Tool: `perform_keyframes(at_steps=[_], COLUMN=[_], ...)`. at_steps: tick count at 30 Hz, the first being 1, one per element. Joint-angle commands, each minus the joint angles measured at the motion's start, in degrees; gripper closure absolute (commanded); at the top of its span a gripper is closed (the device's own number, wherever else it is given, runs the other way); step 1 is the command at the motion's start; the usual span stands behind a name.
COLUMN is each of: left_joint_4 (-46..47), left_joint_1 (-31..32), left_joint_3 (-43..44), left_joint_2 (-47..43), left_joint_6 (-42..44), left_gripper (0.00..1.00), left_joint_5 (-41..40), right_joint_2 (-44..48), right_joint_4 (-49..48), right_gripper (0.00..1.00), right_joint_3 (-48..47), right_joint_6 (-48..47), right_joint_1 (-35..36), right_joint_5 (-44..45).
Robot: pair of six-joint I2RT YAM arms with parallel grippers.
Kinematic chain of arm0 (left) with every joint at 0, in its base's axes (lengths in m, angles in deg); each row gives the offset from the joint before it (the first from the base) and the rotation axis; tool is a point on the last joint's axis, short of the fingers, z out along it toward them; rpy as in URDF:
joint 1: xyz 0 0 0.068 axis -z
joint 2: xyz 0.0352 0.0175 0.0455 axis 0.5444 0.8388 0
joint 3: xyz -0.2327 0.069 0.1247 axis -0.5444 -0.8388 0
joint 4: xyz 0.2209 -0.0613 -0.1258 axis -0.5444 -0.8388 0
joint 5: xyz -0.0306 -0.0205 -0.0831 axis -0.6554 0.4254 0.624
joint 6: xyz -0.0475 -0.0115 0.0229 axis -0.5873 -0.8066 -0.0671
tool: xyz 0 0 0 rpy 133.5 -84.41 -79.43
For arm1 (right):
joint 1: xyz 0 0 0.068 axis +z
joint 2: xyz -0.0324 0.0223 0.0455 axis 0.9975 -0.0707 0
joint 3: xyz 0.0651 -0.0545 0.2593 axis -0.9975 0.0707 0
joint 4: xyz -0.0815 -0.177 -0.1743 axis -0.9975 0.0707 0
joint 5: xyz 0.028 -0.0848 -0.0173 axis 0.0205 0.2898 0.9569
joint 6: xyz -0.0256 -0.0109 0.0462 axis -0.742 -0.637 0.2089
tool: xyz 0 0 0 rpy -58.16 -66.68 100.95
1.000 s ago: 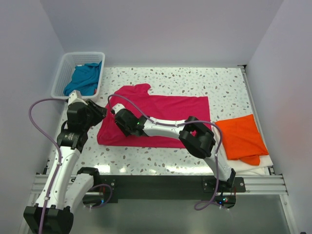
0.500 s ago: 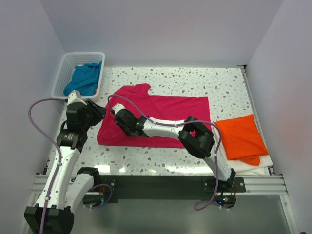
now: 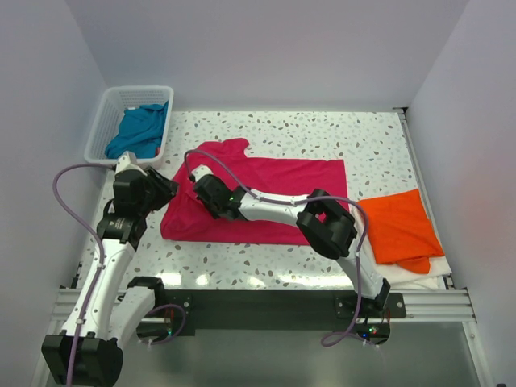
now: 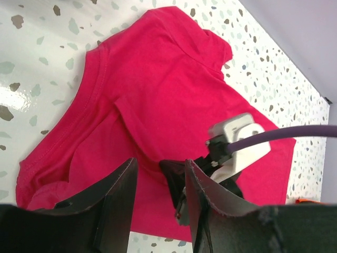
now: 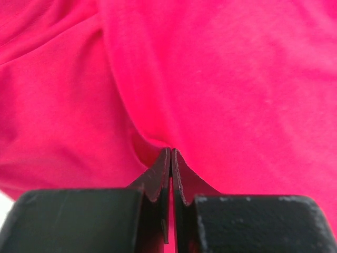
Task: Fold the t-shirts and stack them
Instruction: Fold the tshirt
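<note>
Roughly a third done, I'd say. Orange shirt [image 3: 399,226] lies folded at the worktop [image 3: 363,137] right edge, by the near corner. Crimson-pink shirt [image 3: 278,181] is spread mid-worktop, only partly folded. Right hand [image 5: 170,158] pressed together, pinching a ridge of it near its left end. Left hand [image 4: 158,176] spread, empty, just above that end. Teal shirt [image 3: 139,129] bunched in basket [image 3: 98,122], far left corner, untouched.
</note>
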Motion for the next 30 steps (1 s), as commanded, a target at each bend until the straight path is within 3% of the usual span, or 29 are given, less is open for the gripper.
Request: perform_keyframes(at_steps=[1, 30], left_joint_4=[3.0, 12.1], left_joint_1=[-0.5, -0.6], left_joint_3=[-1.5, -11.6], left_joint_2=[0.7, 11.1], left_joint_6=[1.1, 0.7], left_gripper=[0.54, 0.55], left_joint_5=[1.4, 1.5], right_joint_2=[4.3, 5.1], right_joint_4=[-0.7, -1.6], right_gripper=[0.99, 0.94], right_joint_3=[-1.1, 0.9], right_joint_6=[0.9, 3.5], right_joint_1=[-1.5, -8.2], right_joint_5=[1.6, -0.4])
